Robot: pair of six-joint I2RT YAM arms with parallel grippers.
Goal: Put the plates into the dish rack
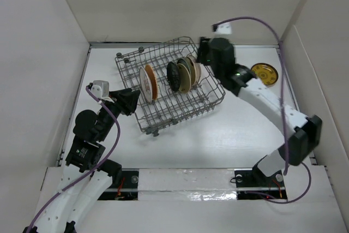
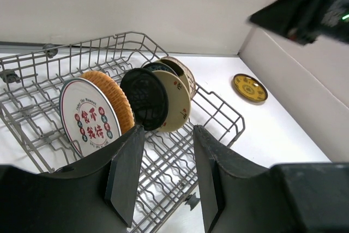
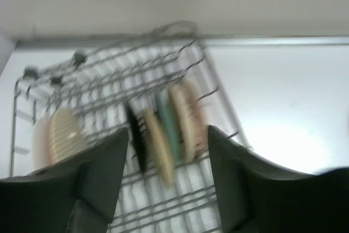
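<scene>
- Left gripper [image 2: 168,133]: fingers spread partway, empty, at the dish rack's [image 1: 163,114] left edge. The white and orange plates [image 1: 148,83] stand just right of it.
- Right gripper [image 3: 168,132]: spread partway, empty, above four upright plates [image 1: 185,75] in the rack.
- Yellow plate [image 1: 264,73]: flat on the table [image 1: 229,135], right of both.

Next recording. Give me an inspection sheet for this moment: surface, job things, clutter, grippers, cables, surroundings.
Surface: white table, bare apart from the job's things.
Job's things: dish rack sits askew; white printed plate and orange plate stand on edge together; black plate, cream plate and more behind them stand in a cluster; yellow plate lies flat outside the rack.
Clutter: nothing seen.
Grippers: left gripper open, empty, at the rack's near-left side; right gripper open, empty, above the cluster.
Cables: purple cable loops over the right arm; another along the left.
Surroundings: plain white walls.
</scene>
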